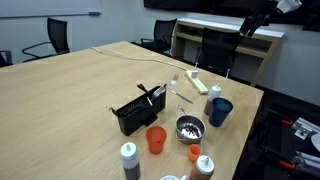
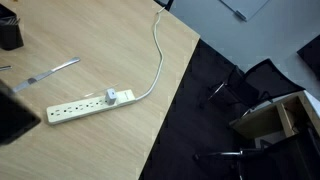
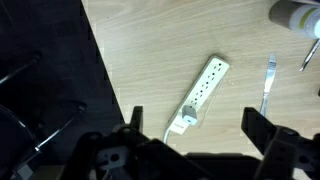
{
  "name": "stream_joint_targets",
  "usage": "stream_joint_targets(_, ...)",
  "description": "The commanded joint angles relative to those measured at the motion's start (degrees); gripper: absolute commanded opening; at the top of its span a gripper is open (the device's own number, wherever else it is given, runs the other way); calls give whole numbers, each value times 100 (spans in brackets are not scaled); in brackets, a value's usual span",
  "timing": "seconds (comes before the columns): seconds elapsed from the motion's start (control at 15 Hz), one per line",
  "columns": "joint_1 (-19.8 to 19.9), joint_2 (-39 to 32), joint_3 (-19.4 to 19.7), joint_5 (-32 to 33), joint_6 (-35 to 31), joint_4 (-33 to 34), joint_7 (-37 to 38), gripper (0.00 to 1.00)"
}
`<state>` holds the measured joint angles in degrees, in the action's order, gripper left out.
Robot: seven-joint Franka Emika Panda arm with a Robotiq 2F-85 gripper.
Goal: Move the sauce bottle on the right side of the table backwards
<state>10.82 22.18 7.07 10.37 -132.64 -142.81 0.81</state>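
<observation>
The sauce bottle (image 1: 214,95), slim and pale white, stands upright near the table's right edge, just behind the dark blue cup (image 1: 220,111). The table (image 1: 70,90) is light-brown wood. My gripper (image 1: 250,26) hangs high above the table near its far edge, well away from the bottle. In the wrist view the gripper (image 3: 196,125) is open and empty, its fingers spread above a white power strip (image 3: 203,92). A pale rounded thing (image 3: 296,12) is cut off at the top right edge of the wrist view; I cannot tell if it is the bottle.
A black caddy (image 1: 138,110), orange cup (image 1: 156,138), metal bowl (image 1: 189,127), grey white-capped bottle (image 1: 129,158) and orange white-capped bottle (image 1: 199,160) crowd the near right of the table. The power strip (image 2: 85,105) with its cable and a knife (image 2: 50,72) lie by the edge. Chairs (image 2: 240,85) stand beyond.
</observation>
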Motion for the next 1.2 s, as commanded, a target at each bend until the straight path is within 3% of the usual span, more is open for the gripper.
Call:
stream_joint_targets(0.0, -2, 1, 2, -2, 14, 10, -2, 100)
stream_joint_targets(0.33, -105, -139, -107, 34, -97, 15, 11, 100)
stream_joint_targets(0.8, -974, -225, -577, -483, -222, -377, -82, 100)
stream_joint_targets(1.13, -1121, -237, -768, -450, -38, -445, 76, 100)
